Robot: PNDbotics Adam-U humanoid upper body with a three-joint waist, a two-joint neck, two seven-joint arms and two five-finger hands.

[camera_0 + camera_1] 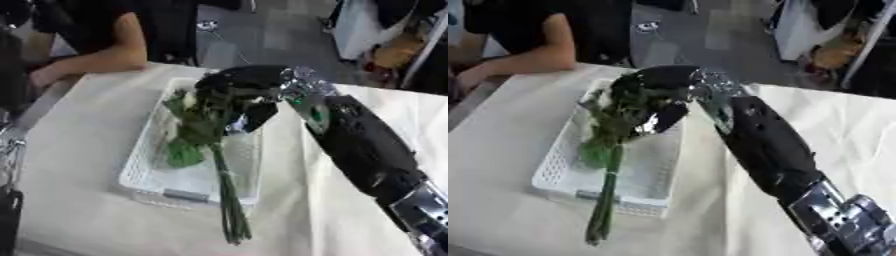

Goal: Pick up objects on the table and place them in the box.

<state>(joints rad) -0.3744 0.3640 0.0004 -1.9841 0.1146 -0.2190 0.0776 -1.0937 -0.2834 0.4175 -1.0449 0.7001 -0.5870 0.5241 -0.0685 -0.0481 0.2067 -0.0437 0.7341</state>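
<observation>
Right hand (pixel 241 95) curled round flower bunch (pixel 210 135) over white basket (pixel 144 172) — lower stems inside before releasing.

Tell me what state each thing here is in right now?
Black right hand: fingers curled round the flowers, above the basket.
Bunch of green-stemmed flowers: held, stems hanging past the basket's near rim.
White plastic mesh basket: resting on the table.
Left hand: raised, just in view.

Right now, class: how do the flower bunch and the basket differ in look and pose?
The bunch is green, long and thin; the basket is white, wide and perforated. The bunch is held in the right hand, stems hanging past the near rim; the basket lies flat on the table. The stems reach toward the robot.
</observation>
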